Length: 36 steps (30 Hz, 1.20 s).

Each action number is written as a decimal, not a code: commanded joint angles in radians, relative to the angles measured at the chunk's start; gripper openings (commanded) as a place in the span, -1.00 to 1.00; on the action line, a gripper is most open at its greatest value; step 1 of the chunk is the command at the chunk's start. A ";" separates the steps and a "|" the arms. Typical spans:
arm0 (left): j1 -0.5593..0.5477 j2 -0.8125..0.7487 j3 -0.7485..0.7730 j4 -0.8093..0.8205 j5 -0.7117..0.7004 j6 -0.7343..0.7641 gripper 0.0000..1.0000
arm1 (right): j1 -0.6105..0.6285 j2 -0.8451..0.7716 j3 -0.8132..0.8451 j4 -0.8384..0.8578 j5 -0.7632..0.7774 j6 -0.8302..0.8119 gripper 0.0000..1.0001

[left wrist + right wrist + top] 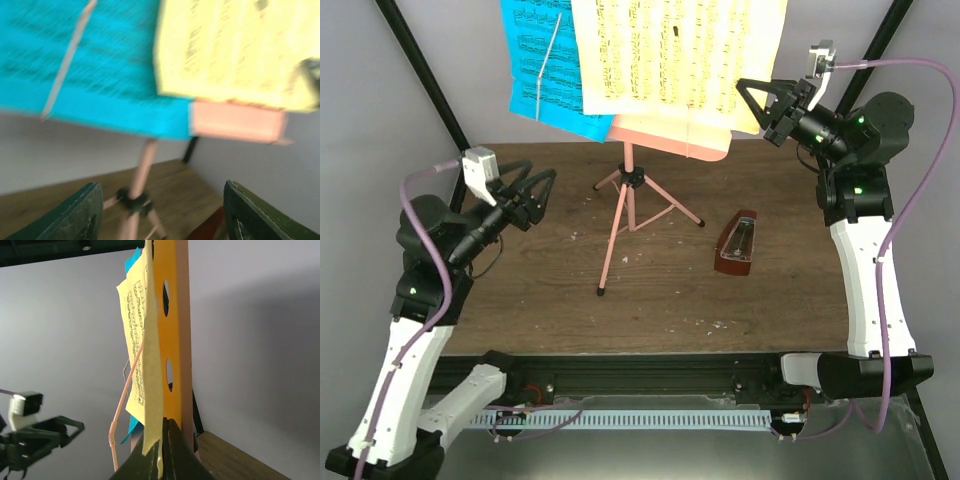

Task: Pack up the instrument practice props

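The pink tripod music stand (625, 200) stands at the table's back middle. Its hole-dotted desk (175, 315) carries a blue sheet-music page (545, 60) and yellow sheet-music pages (670, 50). My right gripper (760, 100) is raised at the desk's right edge and shut on the edge of a yellow page (137, 355); in the right wrist view (162, 450) the paper sits between the closed fingers. My left gripper (535, 195) is open and empty, left of the stand's pole (142, 165) and below the blue page (100, 65). The reddish-brown metronome (736, 243) stands on the table to the right.
The brown tabletop (540, 290) ends at a grey wall behind. Black frame struts (420, 70) slant up at both back corners. The stand's tripod legs (665, 208) spread over the middle of the table.
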 commanded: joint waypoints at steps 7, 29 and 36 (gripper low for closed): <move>-0.344 0.322 0.369 0.138 0.046 -0.178 0.30 | 0.009 -0.026 0.006 0.020 0.025 -0.007 -0.99; -0.435 0.874 1.021 0.065 0.052 -0.275 0.26 | 0.009 -0.043 -0.013 0.016 0.035 -0.017 -0.99; -0.434 0.915 1.048 0.050 0.050 -0.285 0.14 | 0.009 -0.042 -0.015 0.027 0.032 -0.010 -0.99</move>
